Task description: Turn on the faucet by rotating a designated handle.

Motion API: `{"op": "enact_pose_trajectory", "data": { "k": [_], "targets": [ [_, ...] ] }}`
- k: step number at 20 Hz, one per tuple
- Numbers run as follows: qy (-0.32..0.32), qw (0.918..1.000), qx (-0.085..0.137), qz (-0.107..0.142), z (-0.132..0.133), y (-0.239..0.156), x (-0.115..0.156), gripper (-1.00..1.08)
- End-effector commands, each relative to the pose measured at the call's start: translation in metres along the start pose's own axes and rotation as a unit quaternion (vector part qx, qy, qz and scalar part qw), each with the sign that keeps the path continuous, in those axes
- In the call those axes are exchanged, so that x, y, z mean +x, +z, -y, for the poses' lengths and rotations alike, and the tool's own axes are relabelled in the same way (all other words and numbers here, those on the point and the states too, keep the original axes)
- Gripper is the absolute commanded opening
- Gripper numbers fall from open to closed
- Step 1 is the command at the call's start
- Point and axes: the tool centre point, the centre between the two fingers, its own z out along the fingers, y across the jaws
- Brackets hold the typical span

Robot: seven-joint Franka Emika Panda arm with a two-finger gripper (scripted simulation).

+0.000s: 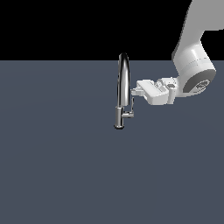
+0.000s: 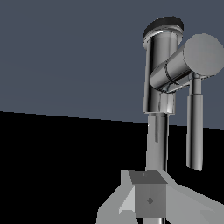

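The chrome faucet [image 1: 123, 83] stands upright on the floor, its arched spout rising from a short base. The handle [image 1: 131, 107] is a thin lever standing up from a short stub on the exterior view's right of the lower body. My gripper [image 1: 134, 91] reaches in horizontally from that side, its tips close beside the spout and just above the lever's top end; whether they touch is unclear. In the wrist view the faucet [image 2: 161, 74], its handle [image 2: 194, 131] and my gripper [image 2: 148, 197] show close together. The fingers sit together, shut on nothing.
The white arm [image 1: 192, 61] comes down from the upper right of the exterior view. A flat dark grey floor [image 1: 57, 166] lies all around the faucet.
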Motion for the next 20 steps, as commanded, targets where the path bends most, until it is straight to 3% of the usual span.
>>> {"op": "enact_pose_trajectory", "data": {
  "k": [1,8,20],
  "targets": [
    [0.016,0.9996,0.017,0.017,0.002,0.002,0.014,-1.00],
    [0.038,0.9976,0.042,0.040,0.002,0.006,0.034,-1.00],
    [0.040,0.9975,0.042,0.041,-0.011,0.008,0.031,-1.00]
  ]
}}
